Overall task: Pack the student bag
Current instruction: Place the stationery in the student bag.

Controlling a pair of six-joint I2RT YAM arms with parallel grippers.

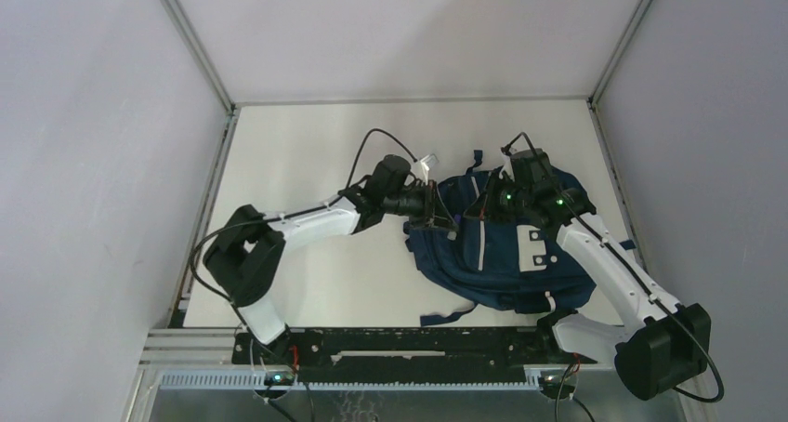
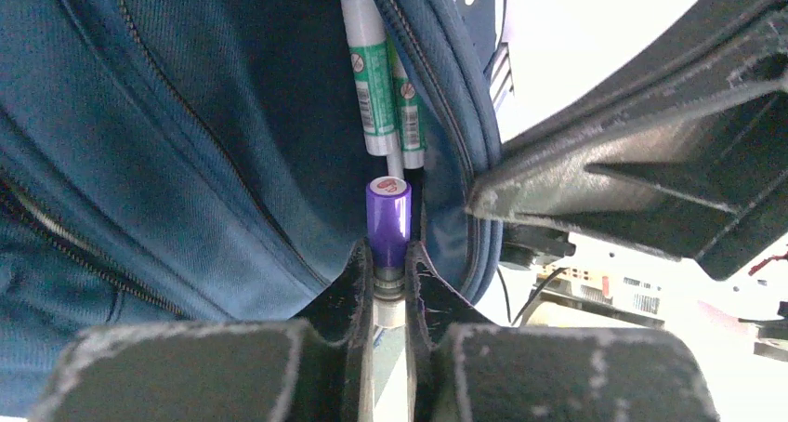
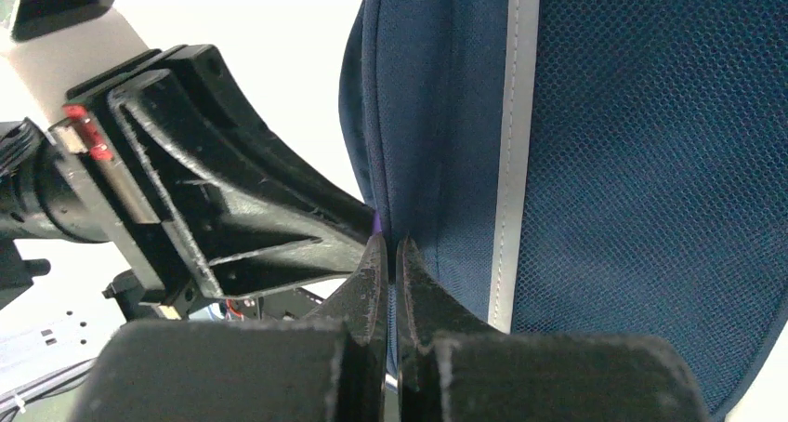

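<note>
We see a flat white counter [image 1: 307,152] walled in by pale panels, and on its right half lies the student bag [image 1: 502,255], a large navy blue fabric backpack with thin white piping and white front patches, its dark straps trailing toward the near edge. Both white-and-black arms reach in over the bag's far end, the left from the left side and the right from the right, and they meet at the bag's open mouth. The right pincer [image 3: 390,250] has its two dark fingers drawn almost together on the navy rim of the opening beside a pale grey stripe [image 3: 516,162]. From the wrist view it seems to be pinching that edge, though we cannot make out how much cloth sits between the pads. The left pincer [image 2: 388,255] points into the opening just beside it, jaws narrow and clamped on a slim marker with a purple cap [image 2: 388,219], which stands up between the fingertips with the cap end toward the bag's interior. Deeper in the same compartment, against the zipped side wall, lie two white markers with green labels [image 2: 372,78], side by side and touching, their near ends just above the purple cap.
</note>
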